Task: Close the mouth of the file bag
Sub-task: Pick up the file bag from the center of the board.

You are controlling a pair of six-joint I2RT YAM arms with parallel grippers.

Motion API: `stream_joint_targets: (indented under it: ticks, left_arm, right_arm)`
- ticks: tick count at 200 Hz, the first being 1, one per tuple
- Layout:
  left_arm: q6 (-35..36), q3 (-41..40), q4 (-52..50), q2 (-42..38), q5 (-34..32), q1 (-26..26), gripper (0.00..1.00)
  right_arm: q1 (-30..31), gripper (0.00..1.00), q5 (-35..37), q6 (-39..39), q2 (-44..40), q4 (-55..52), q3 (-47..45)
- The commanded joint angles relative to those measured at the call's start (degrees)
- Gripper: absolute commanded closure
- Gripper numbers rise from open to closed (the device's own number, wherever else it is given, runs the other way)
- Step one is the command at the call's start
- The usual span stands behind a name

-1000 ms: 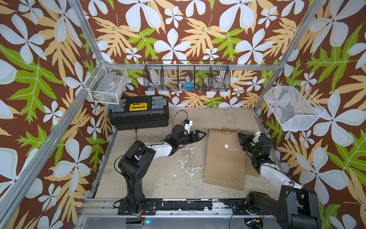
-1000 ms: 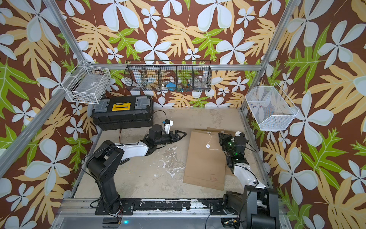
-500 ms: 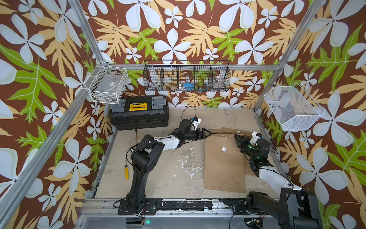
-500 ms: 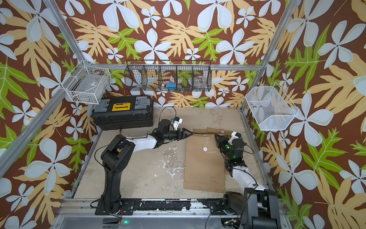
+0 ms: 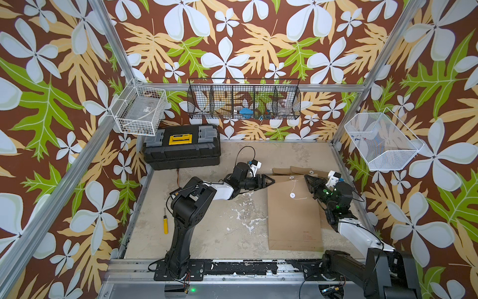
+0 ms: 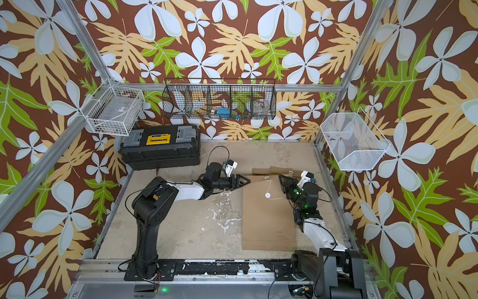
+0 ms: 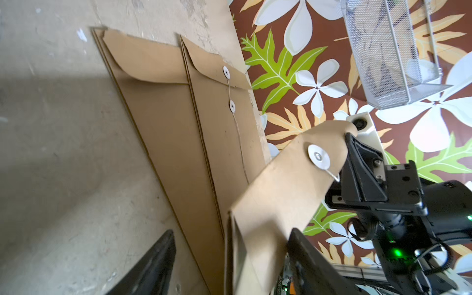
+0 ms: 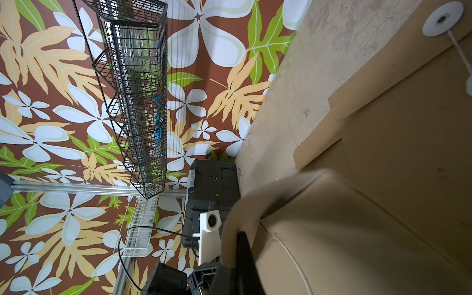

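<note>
In both top views, you have the file bag (image 5: pixel 294 220) flat on the right half of the bench (image 5: pixel 207 233). Its long axis runs from the front edge towards the back edge, with the mouth at the back end. The left claw (image 5: pixel 269 180) sits at the mouth's left corner and the right claw (image 5: pixel 306 178) at its right end, so both are equally near and face each other across the flap (image 5: pixel 284 180). You can count two white discs on this bag, one on the flap (image 5: pixel 292 177) and one on the body (image 5: pixel 292 194), with a string (image 5: pixel 293 186) between them. The body disc lies frontward of the flap, so my reading is that the flap must fold down towards the front edge. In the left wrist view, your left claw is open, its two fingers (image 7: pixel 155 263) spread with the bag's corner edge between them. Whether either finger touches the paper cannot be told. The flap stands lifted off the bench, its tip pinched in the closed right claw. Behind it lie spare bags (image 7: pixel 166 115), at least two by their offset flaps; layered edges hint at more. In the right wrist view, you see the flap curling over one dark finger (image 8: pixel 245 252), which confirms that grip. One toolbox (image 8: pixel 212 178) stands by the back edge.
</note>
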Motion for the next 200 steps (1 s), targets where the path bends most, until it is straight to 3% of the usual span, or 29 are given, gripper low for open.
stream_joint_targets:
  ticks: [1, 83, 129, 162, 183, 200]
  left_arm:
    - [-4.2, -0.4, 8.7, -0.5, 1.5, 0.2, 0.35]
    - [-9.3, -1.3, 15.7, 1.3, 2.4, -0.2, 0.55]
    - [-10.8, -0.5, 17.7, 1.6, 2.5, -0.3, 0.72]
    - [-10.4, -0.2, 17.9, 1.3, 3.1, -0.1, 0.88]
    - [-10.2, 0.2, 18.0, 0.9, 3.8, 0.6, 1.0]
    - [-9.4, 0.2, 17.0, -0.7, 3.8, 2.0, 1.0]
  right_arm:
    - [0.0, 1.0, -0.8, -0.6, 0.1, 4.2, -0.7]
    - [0.0, 1.0, -1.7, 0.0, 2.0, 6.0, -0.2]
    - [0.0, 1.0, -3.2, 0.6, 3.3, 6.9, 0.0]
    - [0.1, 0.85, -3.6, -0.9, 2.9, 4.4, 0.8]
    - [0.0, 0.71, -5.7, -3.1, 1.8, 0.1, 1.9]
    - [0.0, 0.61, -5.7, -7.0, -0.2, -6.9, 3.7]
